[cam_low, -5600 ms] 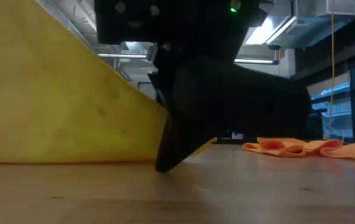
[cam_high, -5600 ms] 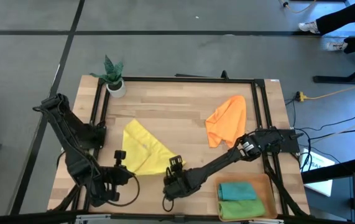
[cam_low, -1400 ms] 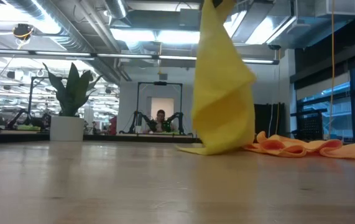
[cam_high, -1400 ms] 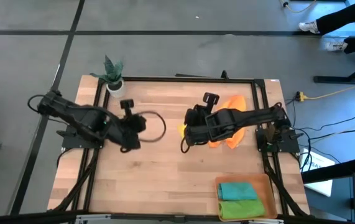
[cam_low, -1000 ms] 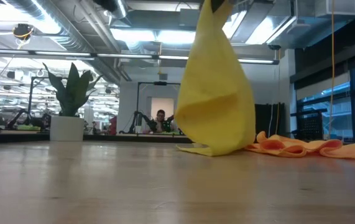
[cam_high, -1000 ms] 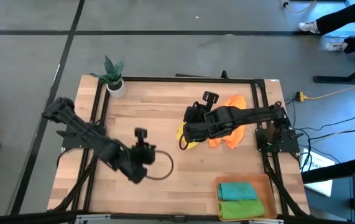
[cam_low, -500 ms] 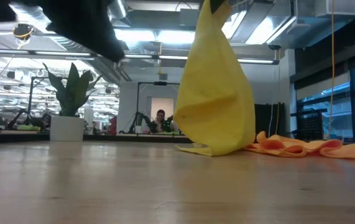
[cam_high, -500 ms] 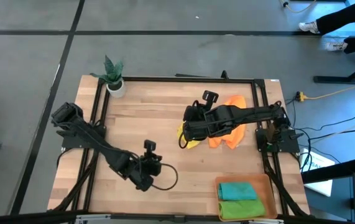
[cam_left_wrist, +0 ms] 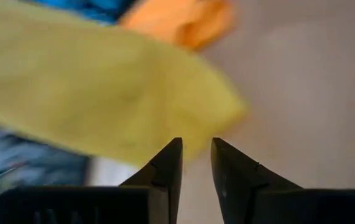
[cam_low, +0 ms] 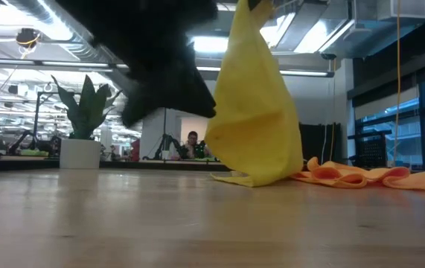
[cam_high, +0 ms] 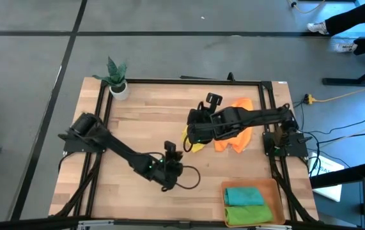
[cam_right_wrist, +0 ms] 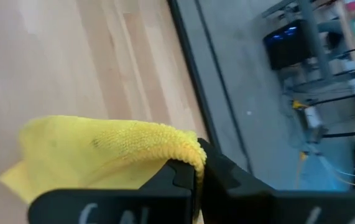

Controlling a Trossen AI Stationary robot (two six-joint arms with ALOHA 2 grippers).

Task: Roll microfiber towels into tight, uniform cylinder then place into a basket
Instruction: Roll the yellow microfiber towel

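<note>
High view showed the left claw (cam_high: pixel 171 167), having released the yellow towel (cam_high: pixel 189 142), moving in toward it with fingers parted and empty; the right claw (cam_high: pixel 194 135) alone pinched it above the tabletop (cam_high: pixel 144 121), unrolled.

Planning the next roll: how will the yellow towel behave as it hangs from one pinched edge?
Likely floppy: the yellow towel drapes in soft folds from the right hand, its lower end crumpling on the table. Probably light, since one edge pinch carries it. It should sag rather than hold shape.

My left end effector (cam_high: pixel 172 167) reaches low over the desk's front, fingers slightly parted; my right end effector (cam_high: pixel 194 132) is raised mid-desk, pinched closed.
</note>
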